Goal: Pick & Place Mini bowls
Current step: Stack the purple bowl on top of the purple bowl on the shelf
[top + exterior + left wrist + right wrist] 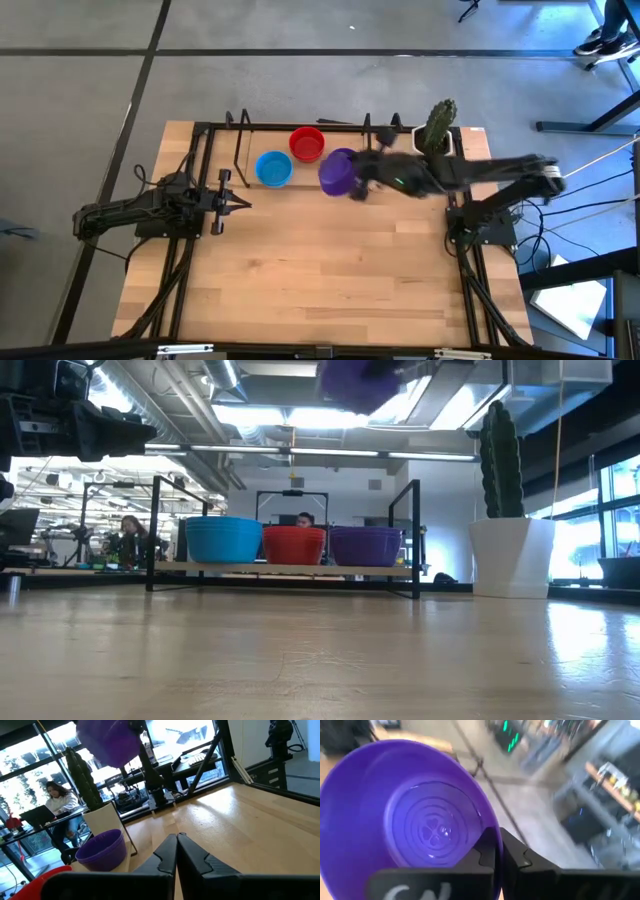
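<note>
Three mini bowls stand on their bases in a row at the table's far side: a blue one (273, 168), a red one (306, 143) and a purple one (365, 545). A second purple mini bowl (335, 176) hangs high above the table by that row, and my right gripper (497, 837) is shut on it. In the low view this bowl (355, 382) shows at the top edge. My left gripper (240, 203) rests shut at the table's left side, touching nothing. My right gripper pinches the purple bowl's wall at the rim (492, 827), one finger inside the bowl and one outside. The fingers come from the table's right, slanting slightly down. The bowl is lifted clear of the table and tilted, its hollow turned toward the wrist.
A cactus in a white pot (438, 130) stands at the table's far right corner. A black metal frame (240, 140) runs along the table's far edge and sides. People sit in the room beyond the table (128, 532). Bare wood stretches across the near half (330, 270).
</note>
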